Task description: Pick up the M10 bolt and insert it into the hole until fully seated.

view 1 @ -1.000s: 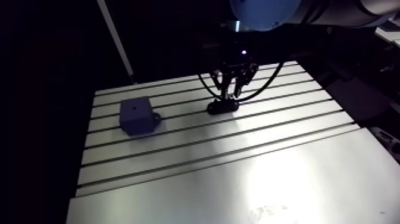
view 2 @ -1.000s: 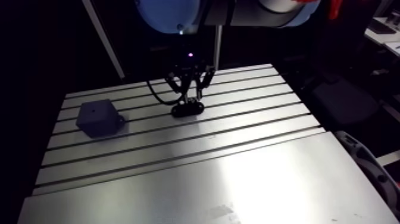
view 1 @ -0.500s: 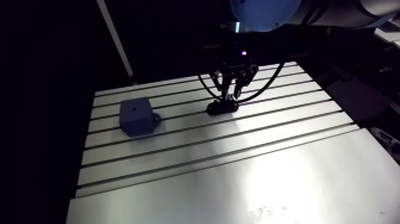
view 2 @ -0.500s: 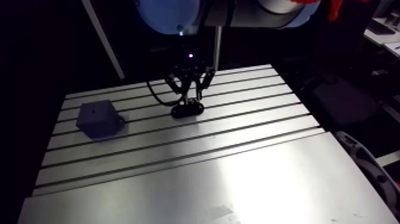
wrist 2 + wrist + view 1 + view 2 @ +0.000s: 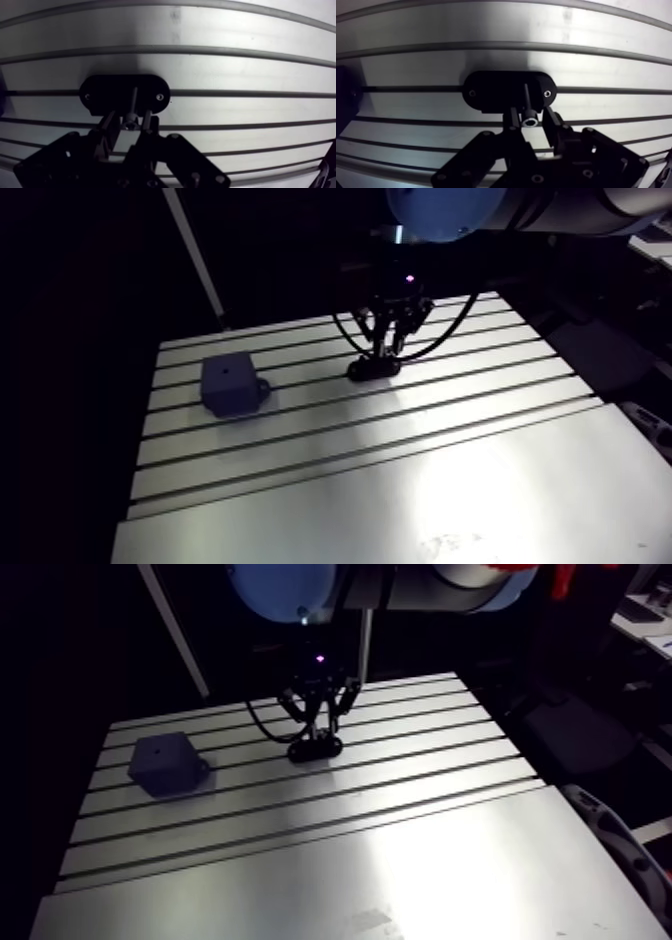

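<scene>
A black oval holder (image 5: 508, 90) with two screws is fixed on the slotted table (image 5: 486, 30). The bolt (image 5: 528, 107) stands upright over the holder, its socket head (image 5: 529, 121) between my two open fingers. My gripper (image 5: 529, 122) is open around the bolt's head, directly above the holder. The shank reaches down toward the holder's middle; the lower end is hard to make out. In the arm view the gripper (image 5: 388, 348) hangs just over the holder (image 5: 374, 369). A dark blue block (image 5: 229, 382) with a small hole in its top sits to the left.
The aluminium table (image 5: 400, 458) has several long slots running across it and a smooth plate (image 5: 420, 508) toward the front. A slanted pole (image 5: 195, 258) rises behind the table's back left edge.
The gripper with the bolt is still just above the black holder. The blue block has stayed where it was.
</scene>
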`<act>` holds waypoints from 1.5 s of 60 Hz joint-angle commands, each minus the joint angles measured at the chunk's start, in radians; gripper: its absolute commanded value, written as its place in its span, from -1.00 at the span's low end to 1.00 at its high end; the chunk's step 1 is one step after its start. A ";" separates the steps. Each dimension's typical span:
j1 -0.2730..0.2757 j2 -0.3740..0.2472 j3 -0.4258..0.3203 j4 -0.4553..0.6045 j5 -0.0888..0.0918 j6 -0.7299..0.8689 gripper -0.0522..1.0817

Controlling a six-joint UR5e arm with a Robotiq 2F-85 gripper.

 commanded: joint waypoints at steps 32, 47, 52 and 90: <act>0.001 0.003 0.000 0.002 0.001 -0.001 0.25; 0.002 0.001 0.000 0.002 0.001 0.000 0.30; 0.002 0.001 0.000 0.002 0.001 0.000 0.30; 0.002 0.001 0.002 0.004 0.007 -0.002 0.48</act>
